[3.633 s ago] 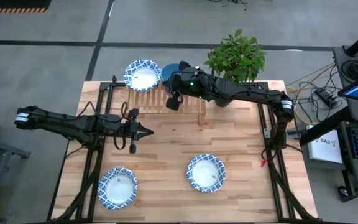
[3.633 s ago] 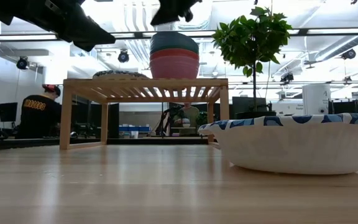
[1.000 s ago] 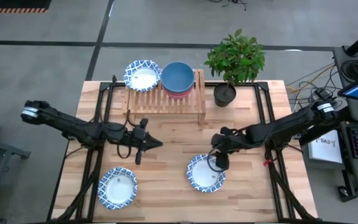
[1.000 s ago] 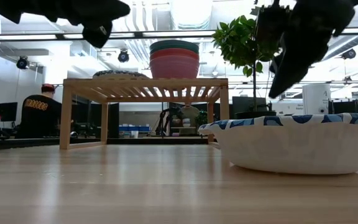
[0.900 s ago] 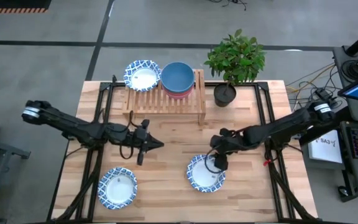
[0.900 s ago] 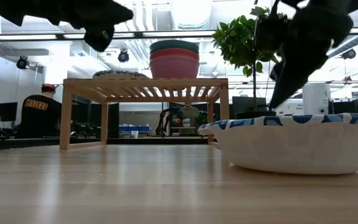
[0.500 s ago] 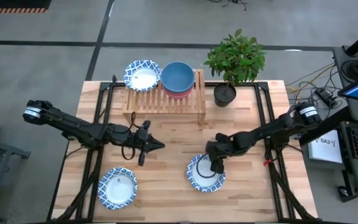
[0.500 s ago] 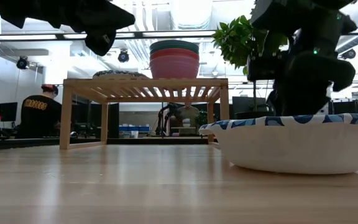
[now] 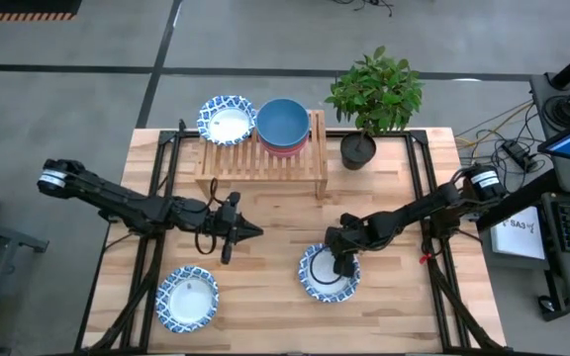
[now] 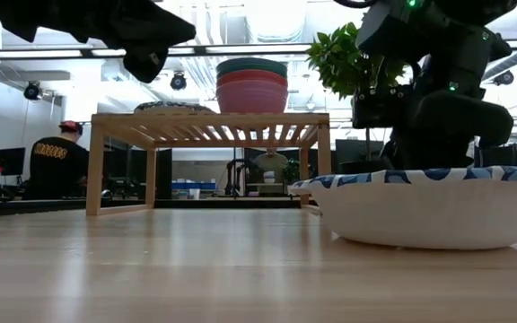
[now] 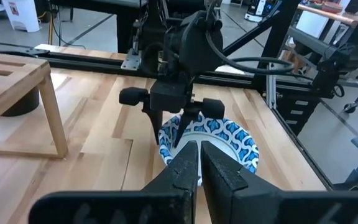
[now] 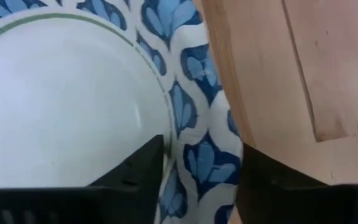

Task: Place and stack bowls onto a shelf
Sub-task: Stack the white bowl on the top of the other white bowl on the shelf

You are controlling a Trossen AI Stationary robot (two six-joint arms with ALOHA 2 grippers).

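Note:
A white bowl with a blue patterned rim [image 9: 328,274] sits on the table at the near right. My right gripper [image 9: 343,265] points steeply down at its far right rim, open. One finger [image 12: 135,171] stands over the white inside and the other [image 12: 278,183] outside, over the wood. My left gripper [image 9: 255,231] hovers shut above the table's middle, holding nothing. On the light-wood shelf [image 9: 265,163] at the far edge rest another patterned bowl [image 9: 227,120] and a stack of plain bowls with a blue one [image 9: 283,122] on top. A third patterned bowl [image 9: 187,298] lies near left. My right gripper straddles the bowl's far right rim [image 12: 197,149], one finger inside the bowl and one outside, coming from above and slanting down. Whether the fingers touch the rim I cannot tell. The bowl rests on the table on its base.
A black pot with a green plant [image 9: 358,150] stands at the far right beside the shelf. Bare wood lies between the shelf and the two near bowls. Beyond the table, people sit in the room behind [image 10: 56,157].
My right gripper has sunk toward the near right bowl and moved well toward the table's near side and somewhat to the right, tipping steeper; its fingers now reach down around the bowl's far right rim. The bowl stays on the table.

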